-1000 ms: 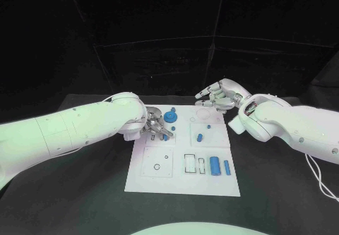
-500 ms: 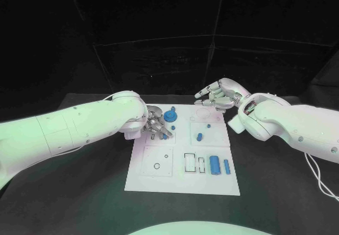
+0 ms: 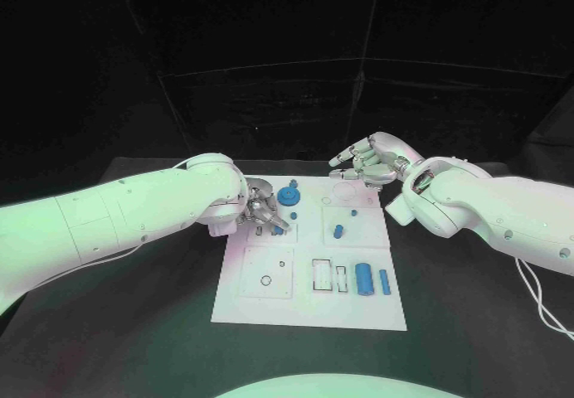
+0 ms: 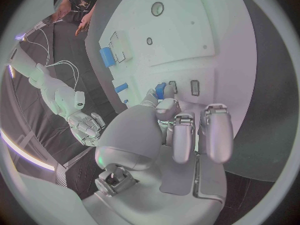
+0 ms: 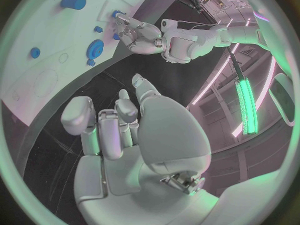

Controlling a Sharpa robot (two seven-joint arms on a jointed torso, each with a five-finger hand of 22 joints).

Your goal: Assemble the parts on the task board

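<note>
Black table (image 3: 143, 332), dark backdrop behind. Task board (image 3: 308, 308): white plate, centre of table, lying between both hands. Left hand (image 3: 265, 214): low over the board's far-left area, fingers curled together, tips apparently pinching a small blue part (image 4: 160, 90) above the board beside small rectangular slots; the part is not seated. Right hand (image 3: 370, 168): raised beyond the board's far-right corner, fingers loosely spread, holding nothing. Blue gear-like disc (image 3: 289, 197): just beyond the left hand's fingertips, close enough to be knocked. Large blue cylinder (image 3: 363, 279) and slimmer blue peg (image 3: 384, 283): nearer the robot than either hand, well apart from both. Handling judgement: keep the part upright, align with its slot, press straight down, avoid sweeping the disc.
</note>
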